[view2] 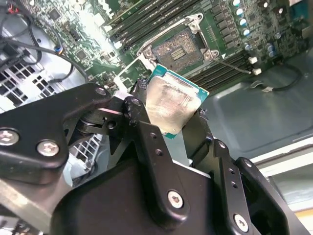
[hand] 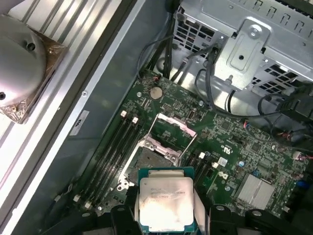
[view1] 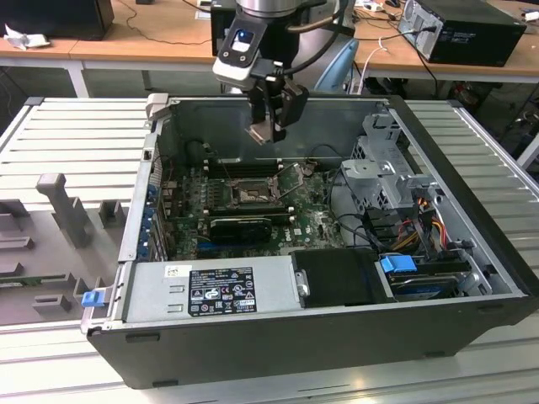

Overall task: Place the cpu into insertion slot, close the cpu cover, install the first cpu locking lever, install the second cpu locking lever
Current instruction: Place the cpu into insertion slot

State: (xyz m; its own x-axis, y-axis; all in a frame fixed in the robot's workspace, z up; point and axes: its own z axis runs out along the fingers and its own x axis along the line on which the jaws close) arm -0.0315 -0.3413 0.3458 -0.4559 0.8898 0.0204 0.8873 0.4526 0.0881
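Arm (view1: 268, 10) points downward, hand (view1: 271, 128) pinching the cpu (hand: 166, 203).

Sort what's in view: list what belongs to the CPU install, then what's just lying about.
Job in hand:
cpu, held in the gripper
insertion slot, empty
cpu cover, standing open

Lying about:
memory slots
expansion card
power supply
drive cage
grey fixtures at the exterior view's left

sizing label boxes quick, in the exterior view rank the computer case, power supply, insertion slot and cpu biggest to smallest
1. computer case
2. power supply
3. insertion slot
4. cpu, held raised and tilted in the gripper, so slot versus cpu is unsure
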